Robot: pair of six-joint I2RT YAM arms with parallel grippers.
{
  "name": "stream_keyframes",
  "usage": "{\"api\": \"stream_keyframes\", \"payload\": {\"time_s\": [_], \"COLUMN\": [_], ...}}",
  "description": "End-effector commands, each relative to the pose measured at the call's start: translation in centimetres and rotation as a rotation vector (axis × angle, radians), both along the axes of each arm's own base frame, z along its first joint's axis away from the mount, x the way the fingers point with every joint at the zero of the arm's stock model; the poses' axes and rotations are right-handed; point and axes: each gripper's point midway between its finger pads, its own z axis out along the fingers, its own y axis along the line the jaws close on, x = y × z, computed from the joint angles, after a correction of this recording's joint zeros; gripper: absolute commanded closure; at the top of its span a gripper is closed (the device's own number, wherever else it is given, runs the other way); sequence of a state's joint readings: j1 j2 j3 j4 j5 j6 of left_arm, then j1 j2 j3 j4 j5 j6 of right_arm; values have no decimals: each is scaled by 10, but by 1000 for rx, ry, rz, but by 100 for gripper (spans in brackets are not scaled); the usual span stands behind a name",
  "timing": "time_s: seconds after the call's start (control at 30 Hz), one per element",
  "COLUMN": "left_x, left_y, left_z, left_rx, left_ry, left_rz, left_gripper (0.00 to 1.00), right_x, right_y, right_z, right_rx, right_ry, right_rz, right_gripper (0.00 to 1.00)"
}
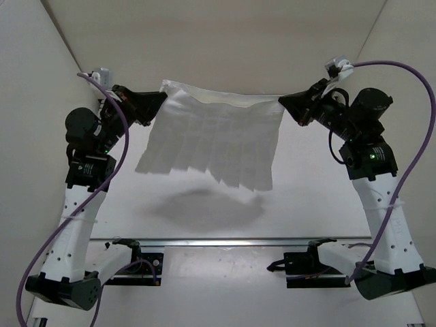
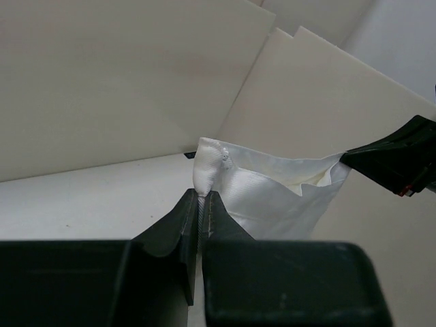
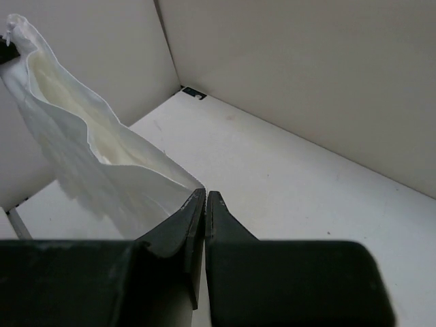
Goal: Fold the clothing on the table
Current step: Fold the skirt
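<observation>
**Desk:** White walls box in the white table (image 1: 327, 204), seen from above. Where is the clothing?

**Photographer:** Off the surface. The clothing (image 1: 211, 139) hangs as a creased sheet just above centre frame. Its top edge is stretched between the two arms, and its lower hem is free above a grey shadow (image 1: 204, 208) toward 6 o'clock.

**Desk:** And the grips?

**Photographer:** The left gripper (image 1: 155, 105), at 10 o'clock, has its jaws pinched on the upper left corner. Its wrist camera shows a nub of cloth squeezed up between the fingers (image 2: 180, 225). The right gripper (image 1: 285, 103), at 2 o'clock, has its jaws pressed tight on the upper right corner; in its own wrist view the fabric runs in at the fingertips.

**Desk:** Which step is this?

**Photographer:** By my reading, the lift-and-spread ahead of a fold; nothing looks laid over on the table yet. The next move would call for both arms to come down together, hem first toward 6 o'clock, with the corners level and the top edge taut. A slack edge would probably bunch the thin cloth.
</observation>
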State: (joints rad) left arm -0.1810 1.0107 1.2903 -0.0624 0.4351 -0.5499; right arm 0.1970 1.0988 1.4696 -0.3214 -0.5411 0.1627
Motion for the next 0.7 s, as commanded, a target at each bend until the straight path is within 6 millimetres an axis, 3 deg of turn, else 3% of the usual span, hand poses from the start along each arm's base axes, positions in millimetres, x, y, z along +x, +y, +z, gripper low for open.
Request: {"api": "stream_keyframes", "payload": {"time_s": [0.0, 0.2, 0.23, 0.27, 0.37, 0.43, 0.5, 0.57, 0.6, 0.63, 0.67], "left_x": [37, 102, 106, 118, 138, 139, 136, 131, 126, 120, 114], "left_y": [-3, -5, -3, -3, -1, -2, -1, -5, -8, -9, -10], "left_z": [-53, -99, -91, -100, -92, -72, -68, -80, -79, -94, -115], "left_rx": [13, 58, 64, 65, 66, 68, 80, 82, 82, 82, 84], "left_ry": [147, 257, 240, 263, 261, 228, 213, 228, 214, 236, 271], "left_rz": [1, 7, 8, 2, 0, -3, 2, -5, -9, -8, -11], "left_gripper": [100, 100, 100, 100, 100, 100, 100, 100, 100, 100, 100], "right_x": [36, 96, 104, 111, 127, 129, 130, 130, 132, 130, 133], "right_y": [6, 26, 27, 31, 32, 30, 28, 28, 28, 30, 28], "right_z": [-22, -41, -37, -33, -15, -1, 2, -8, -26, -33, -59], "right_rx": [-16, -48, -57, -66, -94, -104, -112, -113, -121, -122, -132], "right_ry": [74, 133, 124, 117, 88, 57, 56, 73, 106, 119, 167], "right_rz": [49, 96, 91, 95, 77, 63, 57, 55, 67, 72, 63], "right_gripper": [100, 99, 100, 100, 100, 100, 100, 100, 100, 100, 100]}}
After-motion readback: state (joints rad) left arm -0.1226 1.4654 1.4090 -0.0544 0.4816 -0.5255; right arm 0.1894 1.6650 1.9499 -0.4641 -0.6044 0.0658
